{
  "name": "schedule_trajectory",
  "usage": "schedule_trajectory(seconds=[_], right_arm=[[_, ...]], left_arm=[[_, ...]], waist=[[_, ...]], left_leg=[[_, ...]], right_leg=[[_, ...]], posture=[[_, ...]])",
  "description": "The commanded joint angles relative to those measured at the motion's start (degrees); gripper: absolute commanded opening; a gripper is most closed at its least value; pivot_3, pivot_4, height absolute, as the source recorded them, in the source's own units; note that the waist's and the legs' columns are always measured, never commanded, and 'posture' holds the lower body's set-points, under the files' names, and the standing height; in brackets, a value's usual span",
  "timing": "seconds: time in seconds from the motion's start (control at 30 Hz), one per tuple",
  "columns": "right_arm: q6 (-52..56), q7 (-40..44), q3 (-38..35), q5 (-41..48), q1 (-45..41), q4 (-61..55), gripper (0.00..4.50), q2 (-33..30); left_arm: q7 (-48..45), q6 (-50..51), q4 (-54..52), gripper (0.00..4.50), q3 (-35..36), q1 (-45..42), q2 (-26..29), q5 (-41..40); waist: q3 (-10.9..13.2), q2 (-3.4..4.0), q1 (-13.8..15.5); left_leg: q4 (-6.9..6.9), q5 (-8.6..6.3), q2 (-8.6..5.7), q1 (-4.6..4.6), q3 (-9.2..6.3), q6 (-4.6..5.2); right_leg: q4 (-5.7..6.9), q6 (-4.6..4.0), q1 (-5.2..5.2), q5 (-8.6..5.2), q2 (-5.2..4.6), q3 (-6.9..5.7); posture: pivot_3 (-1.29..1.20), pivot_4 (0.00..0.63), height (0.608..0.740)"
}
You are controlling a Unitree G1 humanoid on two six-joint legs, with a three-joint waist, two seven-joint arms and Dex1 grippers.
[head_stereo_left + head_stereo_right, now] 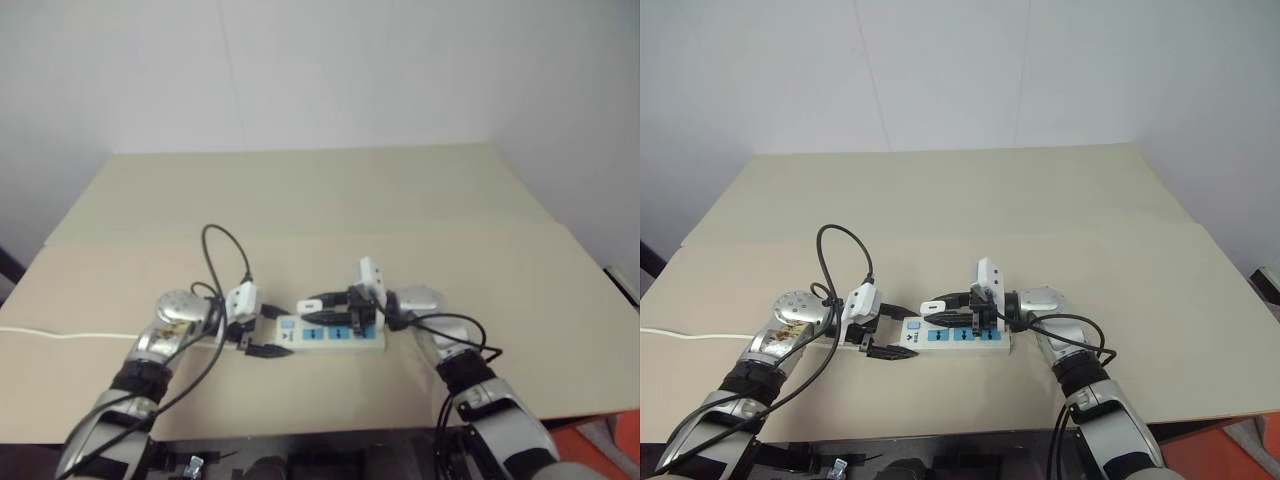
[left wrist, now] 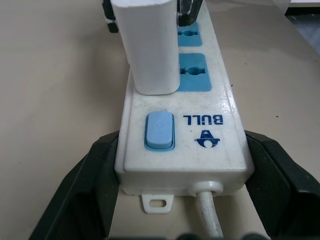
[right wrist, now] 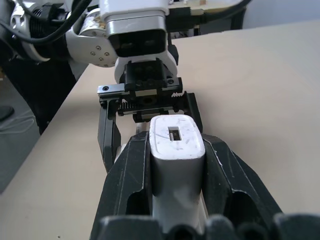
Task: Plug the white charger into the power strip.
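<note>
Charger [image 3: 176, 150] was clamped in my R gripper [image 3: 175, 200], standing on strip [image 2: 220, 135]; L gripper [image 2: 180, 195] pinched strip's 9 o'clock end. Seating unconfirmed.

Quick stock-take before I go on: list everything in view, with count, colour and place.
power strip: one, white with blue socket panels and a blue switch, flat on the table near its front edge
white charger: one, white, standing over the strip's socket nearest the switch
strip cord: one, white, running off the table's left edge
table: one, beige
wall: white, behind the table
left claw: black fingers shut on the strip's switch end
right claw: black fingers shut on the charger
</note>
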Motion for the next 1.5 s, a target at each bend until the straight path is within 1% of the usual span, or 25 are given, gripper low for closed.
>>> schedule_trajectory(seconds=[0.03, 0.27, 0.47, 0.7, 0.83, 1.03, 1.07, 1.1, 1.33, 1.37, 1.5], right_arm=[[4.1, -4.4, 1.0, -5.3, 4.6, 2.6, 1.09, -3.0], [-3.3, -4.5, 2.0, -6.5, 8.2, 0.4, 1.09, -3.3], [-7.7, -4.8, 2.3, -7.5, 8.5, 2.0, 1.09, -3.4], [-5.8, -5.7, 2.5, -7.3, 6.3, 3.6, 1.09, -2.6], [1.5, -2.7, 2.2, -4.2, 4.7, 3.5, 1.09, -3.0], [2.6, -2.9, 1.4, -4.7, 4.8, 2.6, 1.09, -3.1], [2.5, -2.7, 1.2, -4.5, 4.9, 2.3, 1.81, -3.2], [1.1, -2.9, 0.9, -4.7, 5.3, 2.1, 2.03, -3.1], [-3.2, -3.7, 0.1, -5.1, 6.8, 0.7, 4.35, -3.2], [-3.5, -3.8, 0.0, -5.0, 6.9, 0.7, 4.43, -3.1], [-3.6, -3.3, -0.5, -4.0, 7.0, 0.3, 4.43, -3.2]], left_arm=[[-2.1, -0.2, -0.7, 3.26, -0.7, 1.0, 0.8, 0.4], [-1.8, -0.2, -0.8, 3.26, -0.6, 1.2, 0.7, 0.4], [-1.6, -0.2, -0.9, 3.26, -0.6, 1.4, 0.7, 0.4], [-1.5, 0.0, -1.0, 3.26, -0.7, 1.3, 0.4, 0.5], [-1.5, 0.3, -1.3, 3.26, -0.6, 1.4, 0.5, 0.5], [-1.4, 0.4, -1.4, 3.26, -0.6, 1.3, 0.5, 0.6], [-1.4, 0.4, -1.4, 3.26, -0.6, 1.3, 0.5, 0.6], [-1.4, 0.4, -1.4, 3.26, -0.6, 1.3, 0.5, 0.6], [-1.2, -0.1, -0.8, 3.26, -0.8, 0.9, 0.3, 1.0], [-1.2, -0.1, -0.7, 3.26, -0.9, 0.8, 0.2, 1.0], [-1.2, -0.2, -0.4, 3.26, -0.9, 0.6, -0.1, 1.0]], waist=[[0.0, 0.00, 0.0], [0.0, 0.00, 0.0], [0.0, 0.00, 0.0], [0.0, 0.00, 0.0], [0.0, 0.00, 0.0], [0.0, 0.00, 0.0], [0.0, 0.00, 0.0], [0.0, 0.00, 0.0], [0.0, -0.04, 0.2], [0.0, -0.04, 0.2], [0.0, -0.04, 0.3]], left_leg=[[-0.01, 0.00, 0.00, 0.00, 0.00, 0.00], [-0.03, -0.01, 0.01, -0.01, 0.00, 0.02], [-0.03, -0.02, 0.01, -0.01, 0.01, 0.03], [-0.03, -0.02, 0.02, 0.00, 0.01, 0.03], [-0.03, -0.02, 0.02, 0.04, 0.01, 0.03], [-0.04, -0.03, 0.02, 0.06, 0.01, 0.04], [-0.04, -0.03, 0.02, 0.06, 0.01, 0.04], [-0.04, -0.03, 0.02, 0.05, 0.01, 0.04], [-0.05, -0.03, 0.03, 0.00, 0.00, 0.04], [-0.05, -0.03, 0.03, -0.01, 0.00, 0.04], [-0.05, -0.03, 0.03, -0.02, 0.00, 0.04]], right_leg=[[-0.01, 0.00, 0.00, 0.00, 0.00, 0.00], [-0.05, 0.01, -0.01, 0.00, 0.01, 0.01], [-0.07, 0.01, -0.01, -0.01, 0.02, 0.01], [-0.07, 0.00, 0.00, -0.01, 0.03, 0.02], [-0.06, 0.00, 0.04, -0.01, 0.03, 0.04], [-0.07, 0.00, 0.06, -0.01, 0.04, 0.04], [-0.07, 0.00, 0.06, -0.01, 0.04, 0.03], [-0.08, 0.00, 0.05, -0.01, 0.04, 0.03], [-0.12, 0.00, 0.03, -0.01, 0.04, 0.02], [-0.12, 0.00, 0.02, -0.01, 0.04, 0.02], [-0.13, 0.00, 0.02, -0.01, 0.04, 0.01]], posture=[[0.00, 0.150, 0.740], [0.00, 0.150, 0.740], [0.00, 0.150, 0.740], [0.00, 0.150, 0.740], [0.00, 0.150, 0.740], [0.00, 0.150, 0.740], [0.00, 0.150, 0.740], [0.00, 0.150, 0.740], [0.00, 0.150, 0.740], [0.00, 0.150, 0.740], [0.00, 0.150, 0.740]])
